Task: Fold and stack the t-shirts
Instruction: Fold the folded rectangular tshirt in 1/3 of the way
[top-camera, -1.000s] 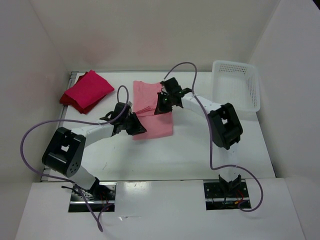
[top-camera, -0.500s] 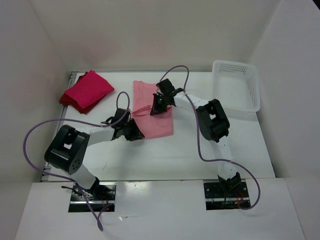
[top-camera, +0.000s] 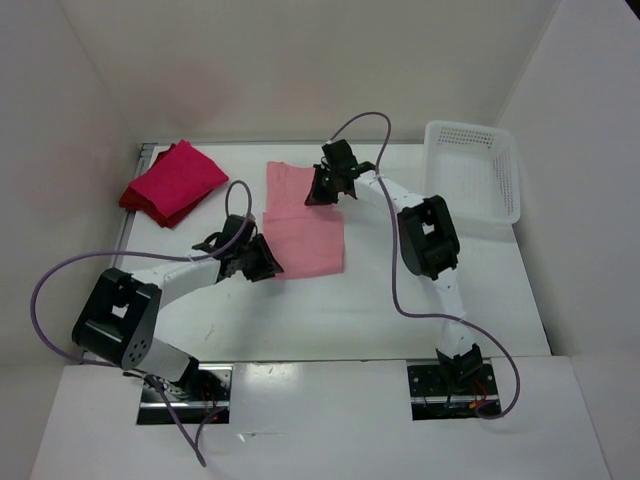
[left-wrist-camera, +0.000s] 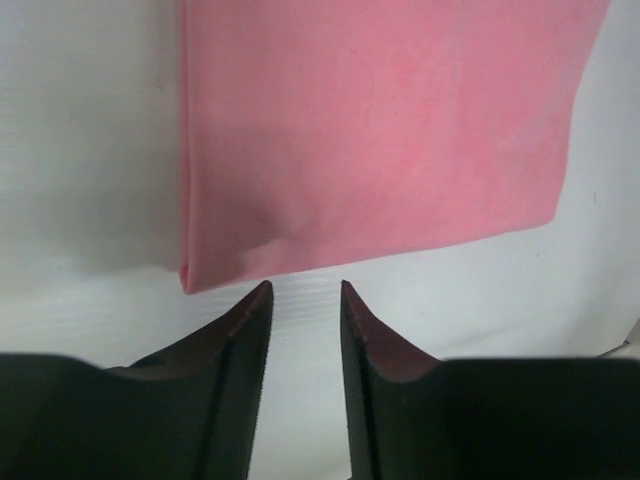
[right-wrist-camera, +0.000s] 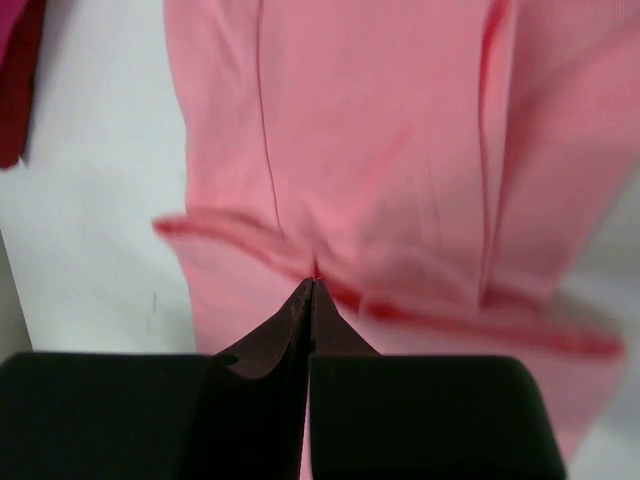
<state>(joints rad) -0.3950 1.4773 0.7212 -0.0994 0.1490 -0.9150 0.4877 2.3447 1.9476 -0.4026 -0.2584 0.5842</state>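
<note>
salmon pink cloth: the salmon shirt (top-camera: 305, 240) lies folded flat near the middle of the table (top-camera: 400, 310), a little toward the far edge. its near part is a smooth rectangle and its far part is narrower, with layered folds.

the right gripper (top-camera: 318, 192) sits over the shirt's far right side. in the right wrist view its fingers are pressed tight together, tips against a raised hem that runs across the cloth. i cannot tell whether any fabric is caught between them.

the left gripper (top-camera: 268, 262) is at the shirt's near left corner. in the left wrist view its fingers (left-wrist-camera: 250, 330) stand apart with bare table between them, tips just short of the shirt's near edge and not touching it.

at the far left corner of the table the crimson shirt (top-camera: 178, 178) lies folded on top of the dark red shirt (top-camera: 133, 197), well apart from the salmon one. the white perforated basket (top-camera: 500, 195) stands at the far right corner.
</note>
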